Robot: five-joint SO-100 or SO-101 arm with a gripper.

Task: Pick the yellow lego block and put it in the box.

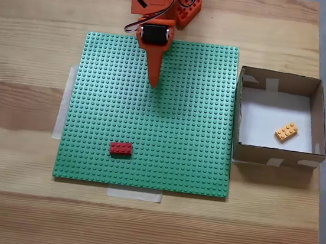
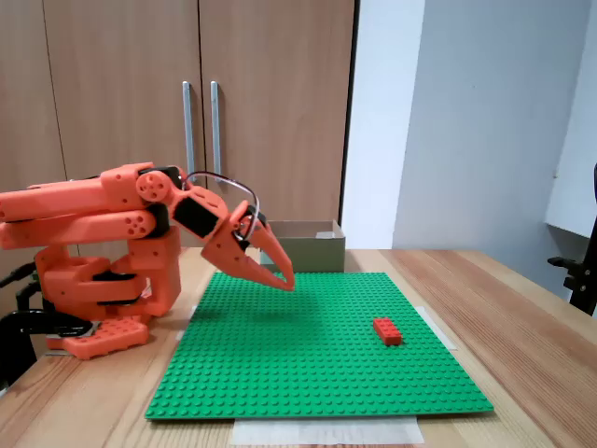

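The small yellow-orange lego block lies inside the square brown cardboard box on the right, so the orange gripper, jaws together and empty, should simply rest over the green studded baseplate.

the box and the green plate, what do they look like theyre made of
The box: likely brown cardboard, matte, with thin folded walls, pale tape bits and a white bottom. The green plate: probably hard moulded plastic, with regular rows of studs and a slight sheen.

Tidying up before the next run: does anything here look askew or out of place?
Nothing is damaged or spilled. The yellow lego block lies slantwise in the box; a red brick sits on the green baseplate.
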